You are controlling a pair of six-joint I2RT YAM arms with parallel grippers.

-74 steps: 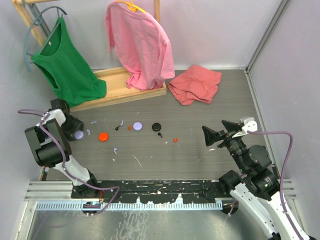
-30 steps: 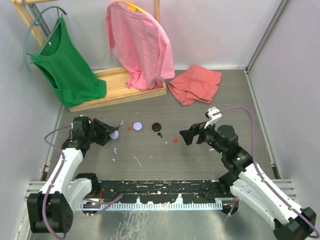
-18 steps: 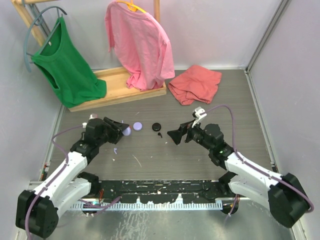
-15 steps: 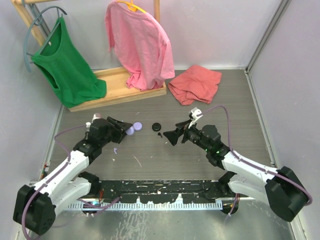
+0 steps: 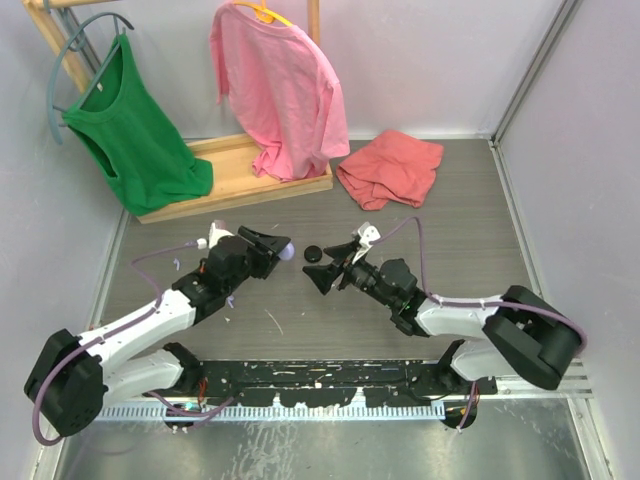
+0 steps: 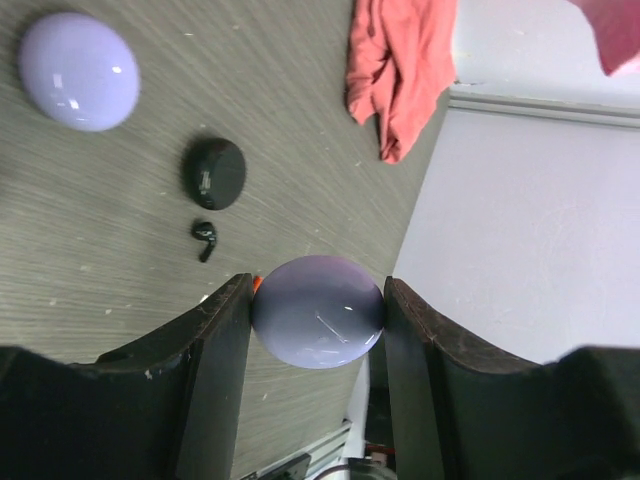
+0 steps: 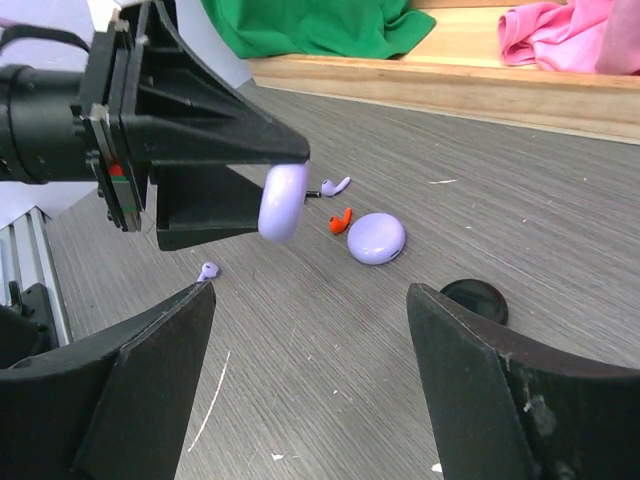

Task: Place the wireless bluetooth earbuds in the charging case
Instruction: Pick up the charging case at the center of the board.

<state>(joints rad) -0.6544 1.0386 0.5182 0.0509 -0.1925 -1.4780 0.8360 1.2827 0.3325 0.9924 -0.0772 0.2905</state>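
Observation:
My left gripper [image 5: 283, 250] is shut on a round lavender charging case [image 6: 318, 311], held above the table between both fingers; it also shows in the right wrist view, the case [image 7: 283, 200] edge-on. My right gripper [image 5: 325, 268] faces it, open and empty, well above the table [image 7: 310, 330]. On the table lie a second lavender case [image 7: 376, 238], a black case [image 7: 474, 298], an orange earbud [image 7: 341, 220], three lavender earbuds [image 7: 335, 185] [image 7: 207, 269] and a black earbud [image 6: 204, 236].
A wooden rack [image 5: 240, 185] at the back carries a green shirt [image 5: 140, 140] and a pink shirt [image 5: 280, 90]. A red cloth [image 5: 390, 168] lies crumpled at the back right. Thin white specks dot the table.
Both arms have stretched toward the middle of the table. The left one carried the lavender case rightward; the right one moved left and its jaws narrowed a little while staying open.

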